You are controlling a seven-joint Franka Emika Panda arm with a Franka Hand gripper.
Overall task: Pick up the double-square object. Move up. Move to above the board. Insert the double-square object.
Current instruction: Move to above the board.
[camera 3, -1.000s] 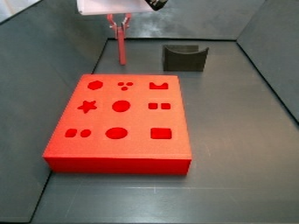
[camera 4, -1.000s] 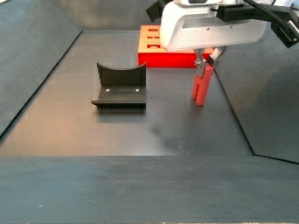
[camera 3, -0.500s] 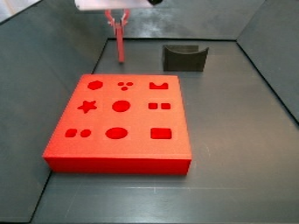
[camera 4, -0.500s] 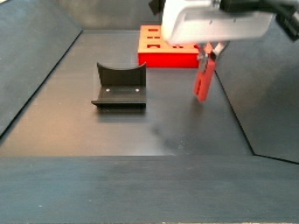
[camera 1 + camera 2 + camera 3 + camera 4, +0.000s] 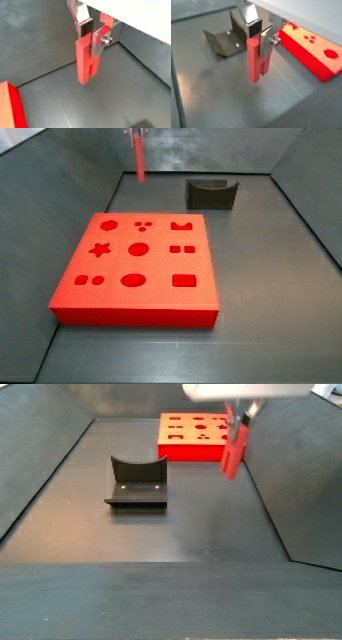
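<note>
Double-square object (image 5: 87,59): slim red peg of two joined square bars, hanging upright, lower end clear of the floor in both wrist views. Looks rigid and light, prob. smooth-sided plastic, so it could slip or pivot if pinched weakly; best hold is on the flat sides near the top end, which is where it's held. Gripper (image 5: 259,36) sits at the peg's top, silver fingers (image 5: 101,36) pressed onto opposite faces, gap only as wide as the peg. In a side view the peg (image 5: 139,153) is at top centre, beyond the board (image 5: 138,265); gripper body mostly out of frame. Dark grey U-shaped block (image 5: 136,481) sits apart, upper right of centre.
</note>
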